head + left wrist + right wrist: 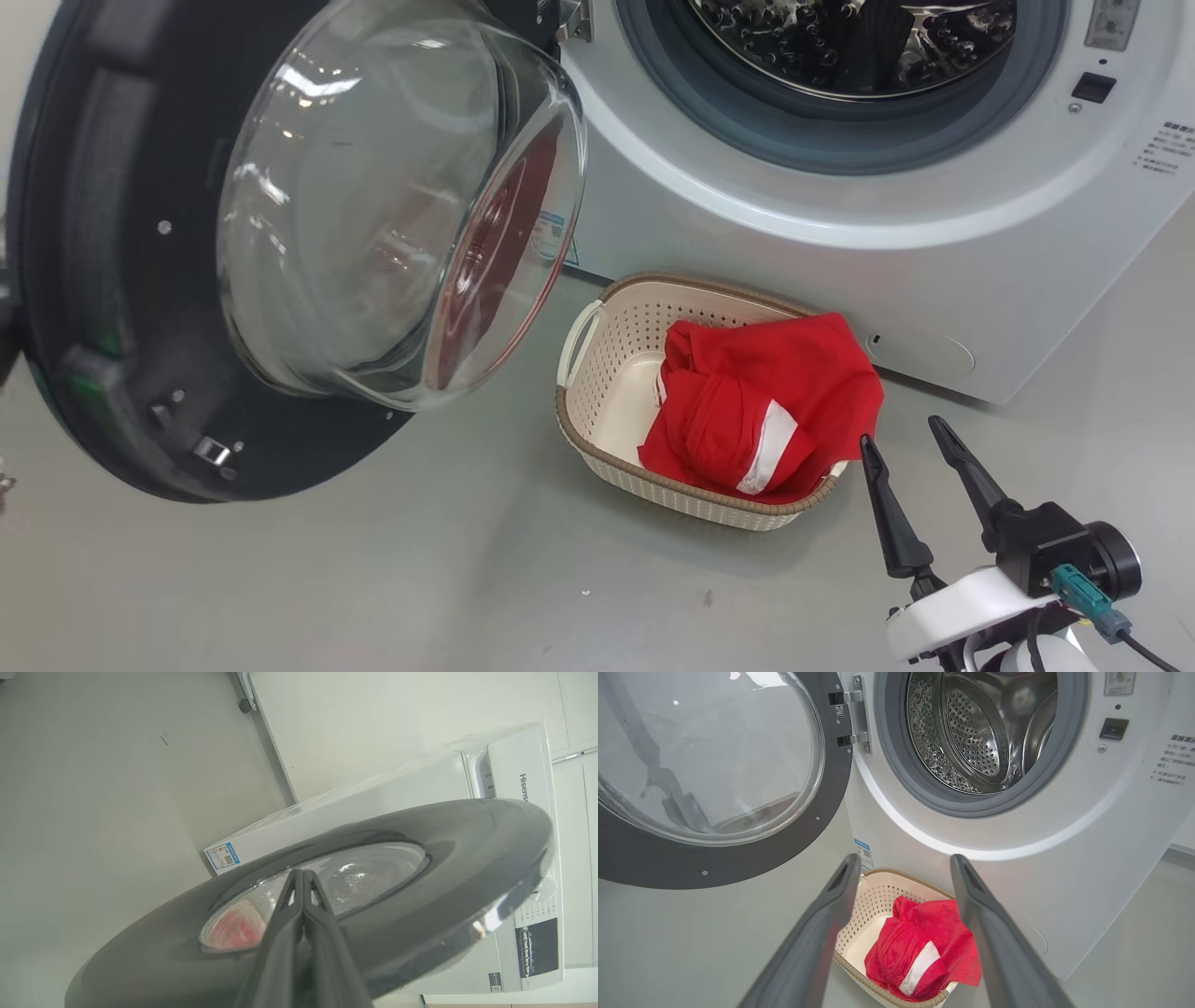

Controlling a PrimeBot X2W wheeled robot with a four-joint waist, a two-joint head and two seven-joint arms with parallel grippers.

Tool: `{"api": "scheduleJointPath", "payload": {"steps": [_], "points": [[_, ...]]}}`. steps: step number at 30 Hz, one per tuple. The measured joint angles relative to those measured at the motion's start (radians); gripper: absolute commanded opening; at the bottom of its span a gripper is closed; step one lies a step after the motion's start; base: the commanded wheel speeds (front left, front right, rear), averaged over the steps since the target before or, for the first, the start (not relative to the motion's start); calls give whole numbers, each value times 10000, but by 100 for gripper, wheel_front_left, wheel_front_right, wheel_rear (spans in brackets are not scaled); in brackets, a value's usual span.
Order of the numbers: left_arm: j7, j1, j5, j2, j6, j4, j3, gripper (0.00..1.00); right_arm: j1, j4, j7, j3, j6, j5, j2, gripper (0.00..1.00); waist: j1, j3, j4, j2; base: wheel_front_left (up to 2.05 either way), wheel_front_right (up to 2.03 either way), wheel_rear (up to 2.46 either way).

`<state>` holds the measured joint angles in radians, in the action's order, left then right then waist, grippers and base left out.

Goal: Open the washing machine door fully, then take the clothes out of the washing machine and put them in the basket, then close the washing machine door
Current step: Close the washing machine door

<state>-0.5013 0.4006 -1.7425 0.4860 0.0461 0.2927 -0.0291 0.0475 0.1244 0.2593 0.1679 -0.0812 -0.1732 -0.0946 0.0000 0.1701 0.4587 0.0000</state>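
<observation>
The washing machine door (84, 280) stands swung open across the upper left of the head view, its glass bowl bulging toward the camera. The red clothes (775, 392) lie heaped in the cream basket (597, 373), mid-frame on the grey floor (373, 579), just in front of the washing machine (840, 243). The right hand (901, 431), at lower right, is spread wide and holds nothing. In the left wrist view the left hand (302, 873) has its fingers pressed together, pointing at the door's outer face.
</observation>
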Motion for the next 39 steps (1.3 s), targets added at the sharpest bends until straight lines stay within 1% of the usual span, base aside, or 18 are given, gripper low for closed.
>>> {"api": "scheduleJointPath", "payload": {"steps": [3,10,16,24,28,32,39], "points": [[-418,-3,-303,-71,-167,-105,194,0,0,-2,0,-6,0,0,-2,100,0,-9,28,0,0,0,0],[-1427,-68,-546,-280,-658,-499,738,0,1,-2,0,-2,0,-2,2,100,0,-27,110,0,0,0,0],[-2178,-330,-963,-698,-1143,-1149,1290,0,1,-6,0,-4,0,-2,-2,100,0,-12,150,0,0,0,0],[-2801,-815,-1235,-1218,-1319,-2084,1737,0,-9,-38,0,52,0,-2,8,100,0,4,68,0,0,0,0],[-2987,-1012,-1524,-1325,-1398,-2466,1900,0,-167,-59,0,100,0,-2,23,100,0,22,-90,0,0,0,0],[-3208,-1207,-1607,-1555,-1442,-2897,2065,0,-268,-92,0,165,-2,-4,48,100,0,49,-302,0,0,0,0],[-3457,-1391,-1659,-1605,-1498,-3480,2278,0,-401,-94,0,240,-13,-36,176,100,0,113,-895,0,0,0,0]]}}
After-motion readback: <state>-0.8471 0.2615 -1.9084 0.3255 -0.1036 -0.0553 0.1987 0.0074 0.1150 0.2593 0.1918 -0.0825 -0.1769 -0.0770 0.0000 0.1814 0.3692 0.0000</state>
